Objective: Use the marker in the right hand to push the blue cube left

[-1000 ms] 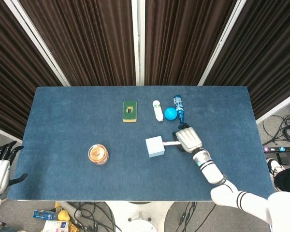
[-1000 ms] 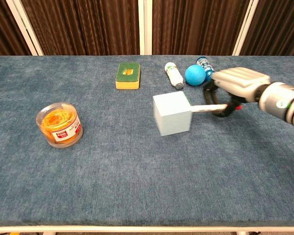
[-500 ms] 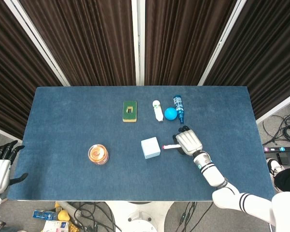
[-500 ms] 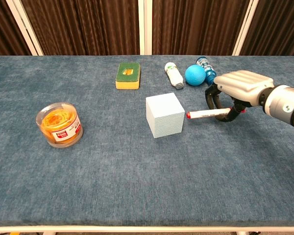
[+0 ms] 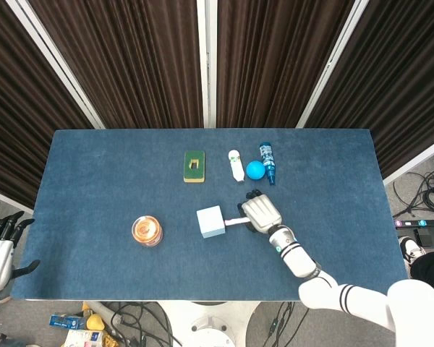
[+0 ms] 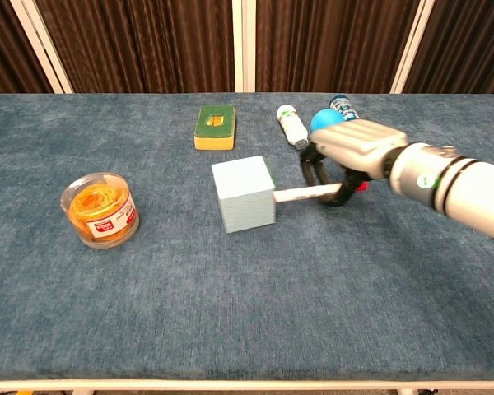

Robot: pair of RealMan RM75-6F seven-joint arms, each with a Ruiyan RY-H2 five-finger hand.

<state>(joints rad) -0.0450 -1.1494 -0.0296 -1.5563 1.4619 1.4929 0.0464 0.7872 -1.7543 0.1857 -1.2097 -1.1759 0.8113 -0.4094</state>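
Observation:
The pale blue cube (image 5: 211, 221) (image 6: 244, 195) sits near the table's middle, left of my right hand. My right hand (image 5: 260, 214) (image 6: 351, 148) grips a white marker (image 5: 234, 222) (image 6: 306, 195) that lies level and points left. Its tip touches the cube's right face. My left hand (image 5: 0, 253) hangs off the table's left edge with its fingers spread, holding nothing; the chest view does not show it.
A clear tub of orange rubber bands (image 5: 147, 230) (image 6: 100, 209) stands left of the cube. Along the back lie a yellow-green sponge (image 5: 194, 166) (image 6: 215, 126), a white tube (image 5: 236, 165) (image 6: 292, 125), a blue ball (image 5: 255, 170) (image 6: 321, 120) and a small bottle (image 5: 267, 162).
My right hand has travelled left with the marker, and the cube has slid left ahead of the tip, ending closer to the tub. The left hand has not moved.

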